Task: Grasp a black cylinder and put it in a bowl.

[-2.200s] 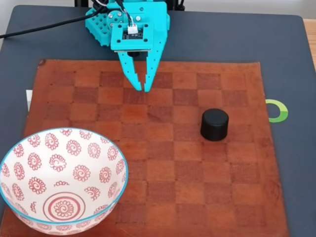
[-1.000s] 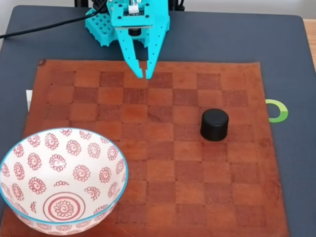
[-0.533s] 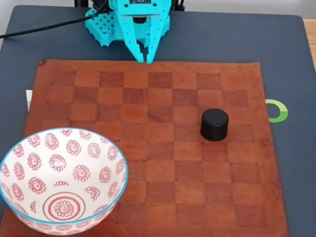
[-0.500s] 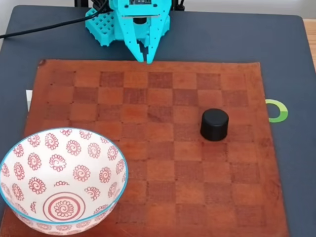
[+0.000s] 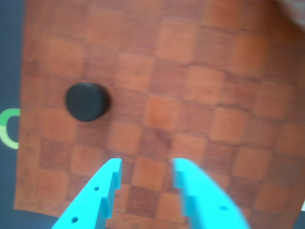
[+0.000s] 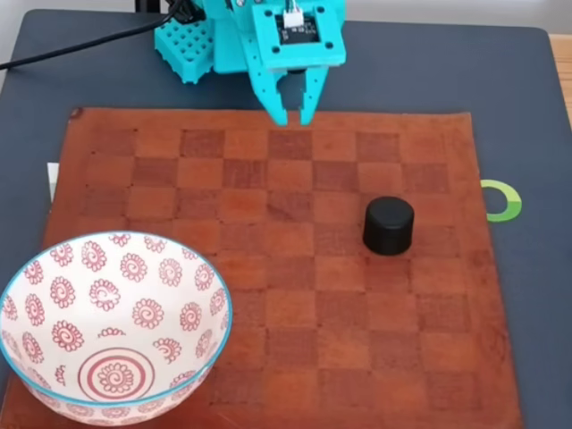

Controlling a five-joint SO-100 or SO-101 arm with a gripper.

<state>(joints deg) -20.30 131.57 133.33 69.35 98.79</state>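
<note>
The black cylinder [image 6: 389,225] stands upright on the brown checkered mat [image 6: 295,295], right of centre in the fixed view. In the wrist view the black cylinder [image 5: 86,101] lies up and to the left of my fingers. My turquoise gripper [image 6: 294,117] hovers over the mat's far edge, open, with nothing between its fingers; in the wrist view the gripper [image 5: 145,168] shows a clear gap. The white bowl [image 6: 54,375] with red spiral flowers and a light blue rim sits at the mat's near left corner, empty.
The mat lies on a dark grey table top [image 6: 518,107]. A green ring mark [image 6: 502,200] sits just off the mat's right edge. The arm's turquoise base [image 6: 188,45] and a black cable [image 6: 71,52] are at the far side.
The gripper has swung to the right along the mat's far edge and its fingers have spread apart. Cylinder and bowl have stayed put.
</note>
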